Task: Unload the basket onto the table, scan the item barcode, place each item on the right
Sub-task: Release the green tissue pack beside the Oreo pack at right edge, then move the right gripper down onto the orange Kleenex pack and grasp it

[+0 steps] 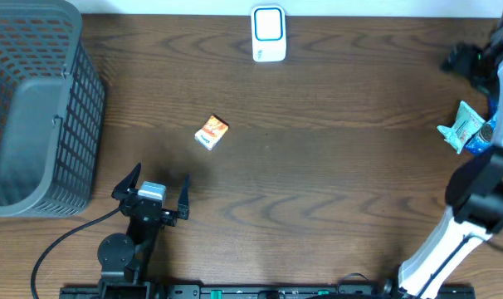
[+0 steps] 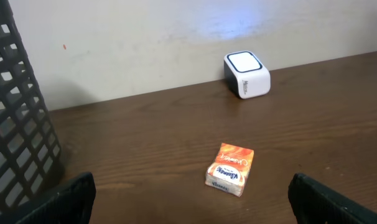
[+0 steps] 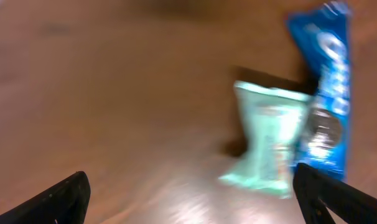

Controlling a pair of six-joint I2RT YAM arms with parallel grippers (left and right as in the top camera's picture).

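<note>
Both pincers wide open, nothing held. Left gripper sits at the near edge w/ the orange pack mid-table ahead of it, scanner well beyond. Right gripper is over a mint bag + blue pack. Risk imo: the orange pack lies flat, so fingers could shove it, or the barcode ends up facing away = no read.

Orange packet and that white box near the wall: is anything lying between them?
Nothing: between the orange packet and the white box there is only bare table, clearest in the left wrist view.
</note>
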